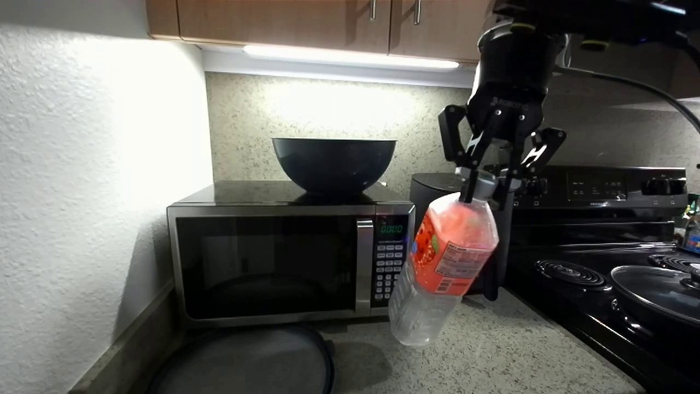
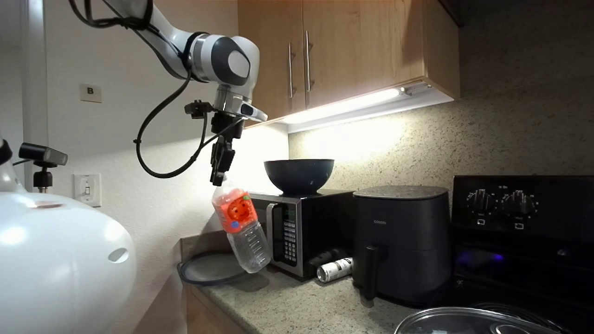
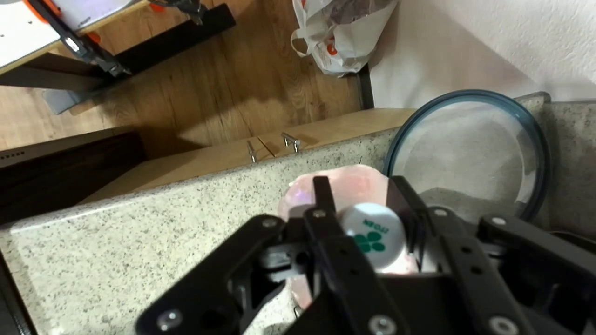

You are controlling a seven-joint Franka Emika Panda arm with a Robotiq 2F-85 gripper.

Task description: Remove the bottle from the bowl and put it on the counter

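My gripper (image 1: 485,191) is shut on the neck, just under the white cap, of the clear bottle with a red-orange label (image 1: 454,251). The bottle hangs tilted in front of the microwave, its base over the counter (image 1: 492,350) and seemingly a little above it. The gripper (image 2: 217,178) and bottle (image 2: 239,215) also show in an exterior view. In the wrist view the bottle's cap (image 3: 372,235) sits between the fingers (image 3: 359,184), with the counter (image 3: 139,251) beneath. The black bowl (image 1: 334,164) stands on the microwave in both exterior views; its inside is hidden.
The microwave (image 1: 268,268) stands by the wall. A round dark-rimmed lid (image 3: 470,149) lies on the counter near the bottle. A can (image 2: 335,270) lies between the microwave and a black cylindrical appliance (image 2: 401,246). The black stove (image 1: 574,306) bears a glass-lidded pan (image 1: 656,290).
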